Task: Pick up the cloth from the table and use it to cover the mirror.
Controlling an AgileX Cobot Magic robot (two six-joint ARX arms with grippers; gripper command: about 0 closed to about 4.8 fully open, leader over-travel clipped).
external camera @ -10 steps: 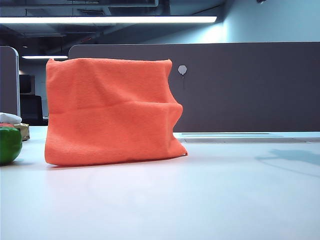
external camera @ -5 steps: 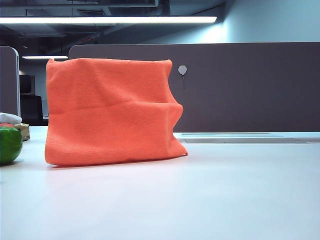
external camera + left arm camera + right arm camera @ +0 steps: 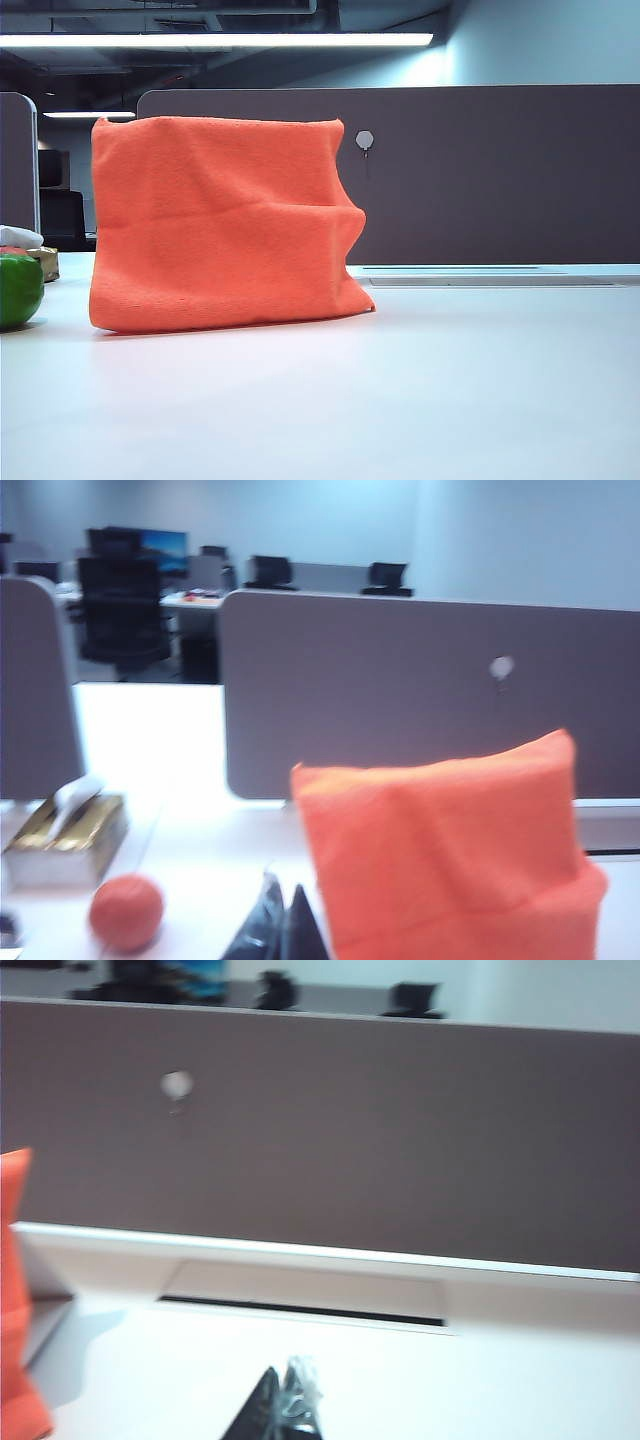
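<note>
Cloth (image 3: 222, 225), bright orange, stands draped over the hidden mirror toward the tabletop's (image 3: 400, 400) far left, its hem touching the surface. Only the exterior view shows a green round object (image 3: 20, 290) at the left edge; no arm appears there. Left wrist view adds the left gripper (image 3: 283, 930), closed and empty, near the cloth, plus an orange ball (image 3: 126, 912) and tissue box (image 3: 65, 832). Right wrist view shows the right gripper (image 3: 283, 1405), closed and empty, facing the grey partition (image 3: 400, 1140).

Left gripper (image 3: 283, 932): dark fingertips pressed together, high over the table (image 3: 190, 880), just beside the cloth (image 3: 450, 860). Cloth: orange, draped upright, hiding whatever it covers. Partition (image 3: 400, 690): grey-brown, behind the cloth, bearing a small round fitting (image 3: 502, 666). Orange ball (image 3: 126, 912) near the gripper. Gold tissue box (image 3: 65, 825) beyond the ball. Office chairs (image 3: 122, 615) far behind.
</note>
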